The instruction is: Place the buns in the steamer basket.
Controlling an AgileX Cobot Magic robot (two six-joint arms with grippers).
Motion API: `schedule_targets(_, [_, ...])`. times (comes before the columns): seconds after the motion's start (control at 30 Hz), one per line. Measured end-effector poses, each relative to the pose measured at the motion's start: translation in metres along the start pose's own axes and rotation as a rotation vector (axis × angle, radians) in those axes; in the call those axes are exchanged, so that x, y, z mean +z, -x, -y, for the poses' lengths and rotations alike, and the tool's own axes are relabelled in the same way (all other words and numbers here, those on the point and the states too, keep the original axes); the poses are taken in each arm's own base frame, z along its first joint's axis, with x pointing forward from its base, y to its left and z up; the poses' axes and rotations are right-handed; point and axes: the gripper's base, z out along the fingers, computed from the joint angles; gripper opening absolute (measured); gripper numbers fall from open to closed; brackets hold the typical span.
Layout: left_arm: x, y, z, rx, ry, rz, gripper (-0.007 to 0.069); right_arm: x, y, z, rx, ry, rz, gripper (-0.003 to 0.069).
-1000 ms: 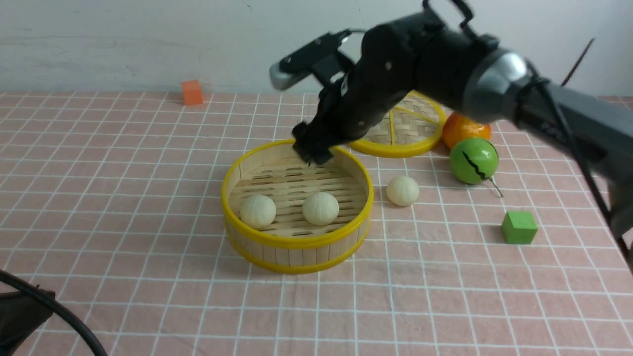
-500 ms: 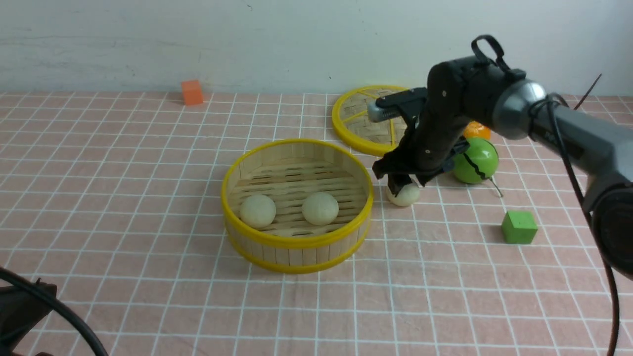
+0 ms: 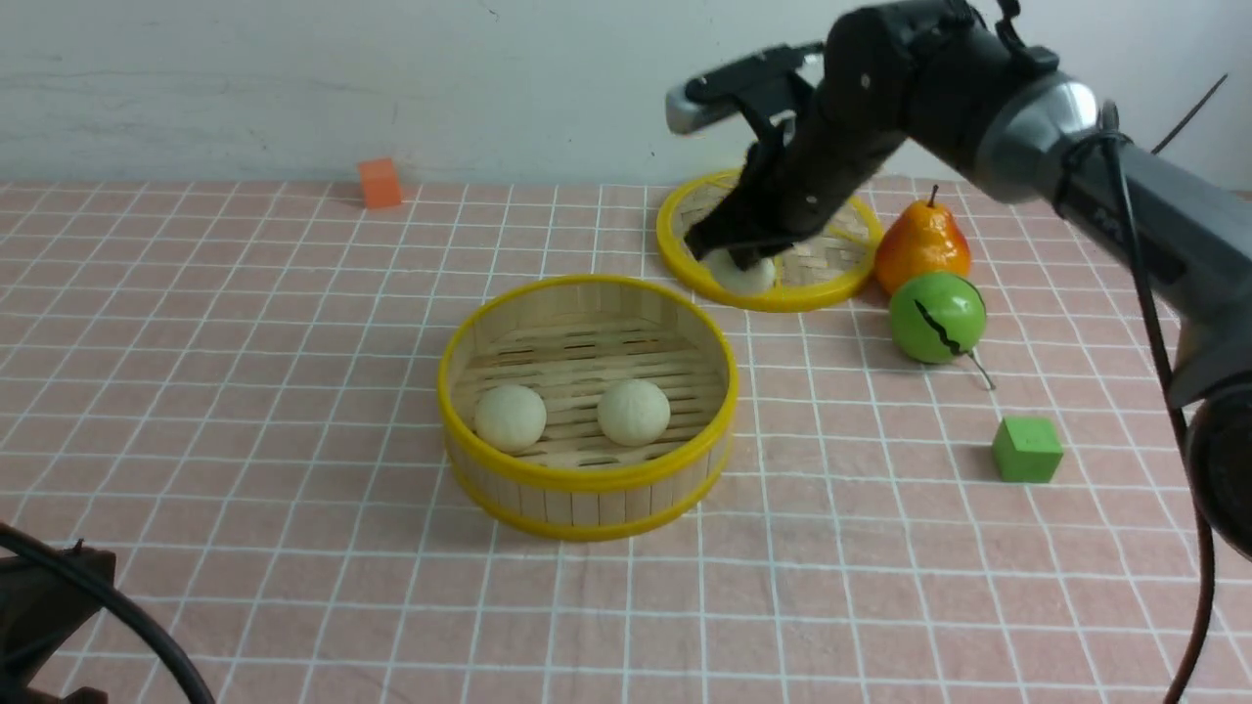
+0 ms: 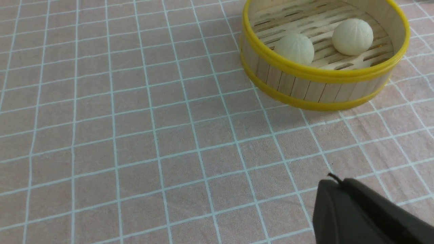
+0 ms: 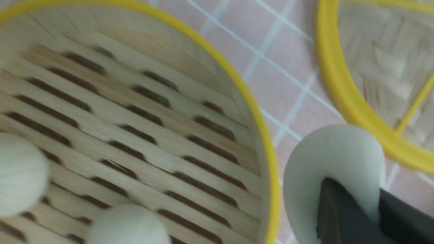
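Right claw (image 3: pixel 740 256): pinching the third bun (image 3: pixel 749 280), fingers (image 5: pixel 339 210) pressed into its soft side. In the front view it sits upper centre-right of the frame, in front of the lid. You hold it off the surface (image 3: pixel 293 391), by my judgement. The right wrist view puts it just outside the steamer basket's (image 3: pixel 587 477) yellow rim.

Left claw (image 4: pixel 335 193): pressed together, holding nothing, low at the frame's lower left.

Step in hand: carrying the last bun to the basket. Next move: bring it down-left in the frame, over the rim. Then spread the claw above the bare slats at the basket's back, clear of the two buns (image 3: pixel 510 418) (image 3: pixel 634 412) already lying in front.

Count:
- Buns: three (two in the basket, one in the claw).
- Basket: one.
- Lid: one.
- Pear (image 3: pixel 922 244): one.
- Green ball (image 3: pixel 937 318): one.
- Cubes: two, a green cube (image 3: pixel 1025 450) and an orange cube (image 3: pixel 380 183).
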Motion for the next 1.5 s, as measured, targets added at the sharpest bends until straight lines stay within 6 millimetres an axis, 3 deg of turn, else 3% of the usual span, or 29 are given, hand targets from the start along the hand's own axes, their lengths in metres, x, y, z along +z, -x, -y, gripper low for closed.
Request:
schedule_targets(0.07, [0.001,0.0,0.0,-0.003,-0.003,0.001,-0.0013,0.001,0.009,-0.029,-0.052,0.058,0.067,0.0017])
schedule_targets(0.13, [0.001,0.0,0.001,-0.005,-0.005,0.001,-0.0013,0.01,0.008,-0.041,-0.078,0.078,0.07,0.0017])
schedule_targets(0.23, [0.002,0.001,0.001,-0.009,-0.008,0.001,-0.0013,0.048,-0.005,-0.069,-0.103,0.12,0.05,0.0045])
schedule_targets(0.27, [0.002,0.001,0.001,-0.009,-0.008,0.001,-0.0013,0.051,-0.005,-0.071,-0.106,0.122,0.049,0.0052])
schedule_targets(0.3, [0.002,0.001,0.001,-0.011,-0.009,0.001,-0.0013,0.071,-0.016,-0.076,-0.102,0.127,0.016,0.0094])
schedule_targets(0.37, [0.002,0.001,0.001,-0.011,-0.01,0.003,-0.0013,0.087,-0.026,-0.077,-0.098,0.12,-0.016,0.0182])
schedule_targets(0.47, [0.002,0.001,0.001,-0.011,-0.01,0.003,-0.0013,0.09,-0.026,-0.075,-0.066,0.111,-0.013,0.0367])
schedule_targets(0.53, [0.002,0.001,0.001,-0.011,-0.01,0.003,-0.0013,0.079,-0.021,-0.074,-0.053,0.116,-0.003,0.0485])
schedule_targets(0.57, [0.002,0.001,0.001,-0.011,-0.01,0.003,-0.0013,0.078,-0.02,-0.074,-0.053,0.117,-0.004,0.0507])
schedule_targets(0.63, [0.002,0.001,0.001,-0.011,-0.01,0.003,-0.0013,0.049,-0.008,-0.075,-0.047,0.136,0.012,0.0612])
schedule_targets(0.7, [0.002,0.001,0.001,-0.011,-0.01,0.003,-0.0013,0.003,0.007,-0.074,-0.067,0.142,0.033,0.0659])
schedule_targets(0.73, [0.002,0.001,0.001,-0.011,-0.01,0.003,-0.0013,-0.008,0.01,-0.073,-0.071,0.141,0.045,0.0662])
schedule_targets(0.77, [0.002,0.001,0.001,-0.011,-0.01,0.003,-0.0013,-0.05,0.018,-0.068,-0.096,0.131,0.053,0.0664])
schedule_targets(0.83, [0.002,0.001,0.001,-0.011,-0.01,0.003,-0.0013,-0.103,0.025,-0.059,-0.112,0.101,0.09,0.0645])
schedule_targets(0.87, [0.002,0.001,0.001,-0.011,-0.01,0.003,-0.0013,-0.15,0.029,-0.048,-0.119,0.052,0.14,0.0608])
schedule_targets(0.93, [0.002,0.001,0.001,-0.011,-0.01,0.003,-0.0013,-0.213,0.027,-0.03,-0.106,-0.037,0.207,0.0532])
schedule_targets(0.97, [0.002,0.001,0.001,-0.011,-0.01,0.003,-0.0013,-0.218,0.026,-0.028,-0.1,-0.041,0.211,0.0522])
schedule_targets(1.0, [0.002,0.001,0.001,-0.011,-0.01,0.003,-0.0013,-0.26,0.015,-0.01,-0.043,-0.119,0.227,0.0414])
schedule_targets(1.07, [0.002,0.001,0.001,-0.011,-0.01,0.003,-0.0013,-0.282,-0.005,0.006,0.031,-0.168,0.197,0.0282])
schedule_targets(1.1, [0.002,0.001,0.001,-0.011,-0.01,0.003,-0.0013,-0.289,-0.017,0.012,0.065,-0.187,0.171,0.0204])
schedule_targets(1.13, [0.002,0.001,0.001,-0.011,-0.01,0.003,-0.0013,-0.295,-0.021,0.014,0.076,-0.194,0.175,0.0172])
schedule_targets(1.17, [0.002,0.001,0.001,-0.011,-0.01,0.003,-0.0013,-0.297,-0.04,0.018,0.104,-0.208,0.14,0.007])
schedule_targets(1.2, [0.002,0.001,0.001,-0.011,-0.01,0.003,-0.0013,-0.295,-0.054,0.018,0.117,-0.212,0.132,0.0022])
schedule_targets(1.23, [0.002,0.001,0.001,-0.011,-0.01,0.003,-0.0013,-0.289,-0.059,0.018,0.119,-0.211,0.123,0.0009])
schedule_targets(1.3, [0.002,0.001,0.001,-0.011,-0.01,0.003,-0.0013,-0.281,-0.103,0.008,0.152,-0.195,0.189,-0.0019])
schedule_targets(1.33, [0.002,0.001,0.001,-0.011,-0.01,0.003,-0.0013,-0.287,-0.108,0.006,0.156,-0.192,0.213,-0.0019])
schedule_targets(1.43, [0.002,0.001,0.001,-0.011,-0.01,0.003,-0.0013,-0.272,-0.157,-0.005,0.189,-0.167,0.329,-0.0019])
schedule_targets(1.47, [0.002,0.001,0.001,-0.011,-0.01,0.003,-0.0011,-0.263,-0.196,-0.013,0.205,-0.161,0.419,-0.0019])
schedule_targets(1.5, [0.002,0.001,0.001,-0.011,-0.01,0.003,-0.0011,-0.256,-0.219,-0.017,0.211,-0.162,0.463,-0.0019])
